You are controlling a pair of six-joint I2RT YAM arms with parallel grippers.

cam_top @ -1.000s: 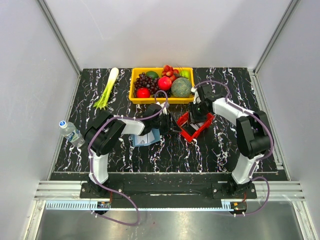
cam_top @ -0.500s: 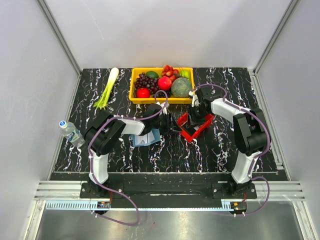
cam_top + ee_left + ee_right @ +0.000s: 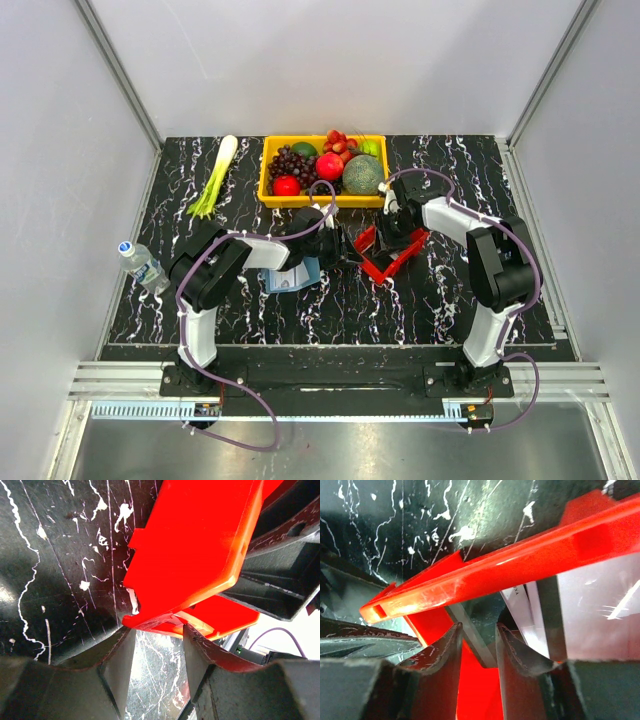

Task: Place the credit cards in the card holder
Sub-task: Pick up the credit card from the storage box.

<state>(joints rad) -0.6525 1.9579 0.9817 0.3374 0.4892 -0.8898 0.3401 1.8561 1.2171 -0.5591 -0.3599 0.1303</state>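
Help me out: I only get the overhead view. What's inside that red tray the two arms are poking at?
Observer: Cards. The right wrist view shows white and grey ones leaning inside the tray.
Operator: Is the right arm grabbing one?
Observer: A dark card stands between the right jaws; contact isn't clear.
Operator: And the left arm?
Observer: The left jaws seem to pinch the tray's rim, tipping it up.
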